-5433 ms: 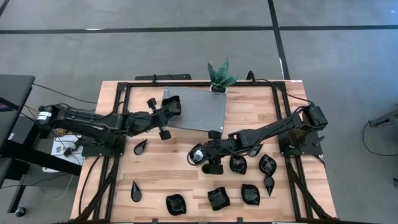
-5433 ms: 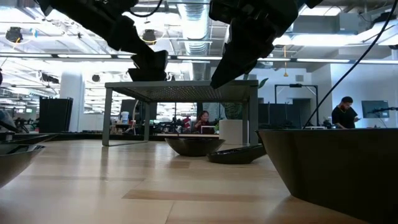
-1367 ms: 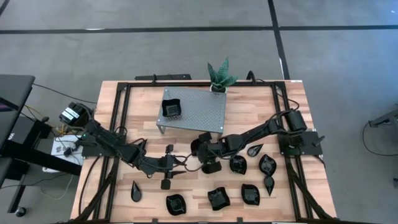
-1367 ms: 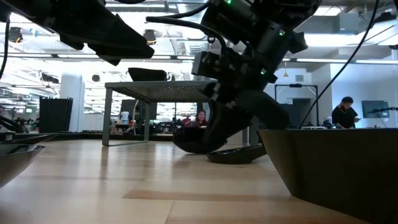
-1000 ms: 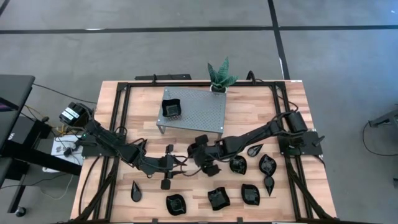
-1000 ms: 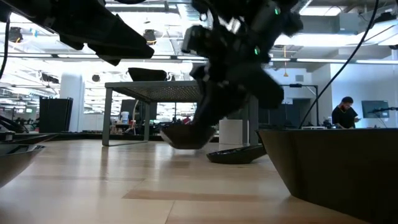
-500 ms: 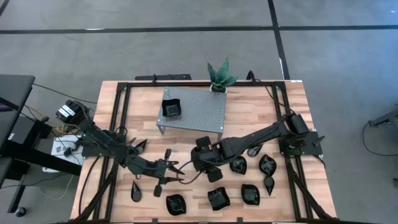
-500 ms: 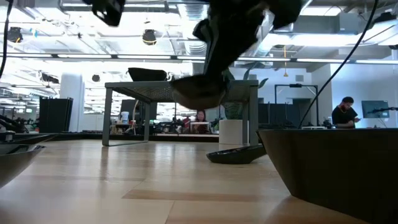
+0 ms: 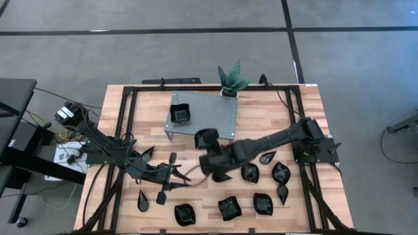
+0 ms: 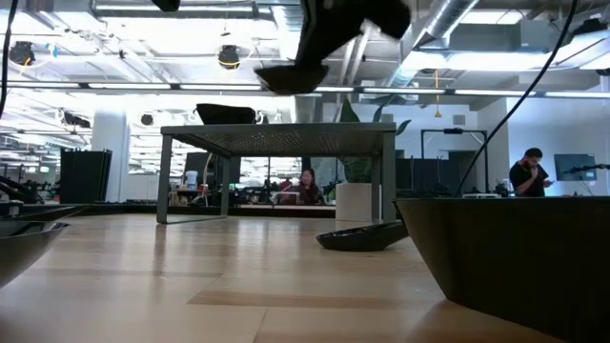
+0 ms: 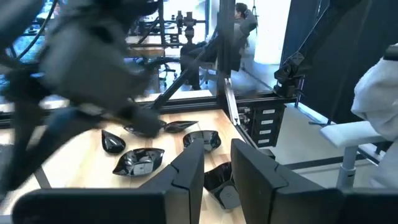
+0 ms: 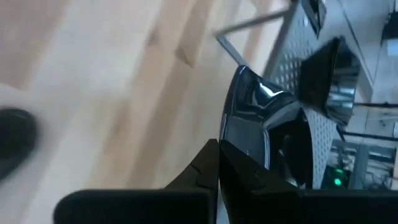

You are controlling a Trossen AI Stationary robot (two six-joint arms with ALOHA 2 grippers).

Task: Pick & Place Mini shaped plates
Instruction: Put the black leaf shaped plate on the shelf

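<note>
1. While we look down on the table (image 9: pixel 117 111), we see the right gripper (image 9: pixel 204 139) raised just off the front edge of the perforated metal stand (image 9: pixel 212 117), near the table's middle.
2. Its fingers are pinched tight on the rim of a glossy black mini plate (image 12: pixel 249 118), which hangs in the air clear of the wood.
3. We find one square plate (image 9: pixel 179 113) already resting on the stand's left end.
4. The left gripper (image 9: pixel 175 181) hovers high toward the table's front-left part, its fingers (image 11: pixel 189 168) narrowly parted with nothing between them.
5. Other black plates (image 9: pixel 255 203) lie scattered along the front edge and toward the right side; two teardrop ones sit near the left edge.
6. A potted plant (image 9: pixel 230 81) stands at the back edge.
7. From the low camera the lifted plate (image 10: pixel 291 76) seems higher than the stand's top, though we cannot be sure.
</note>
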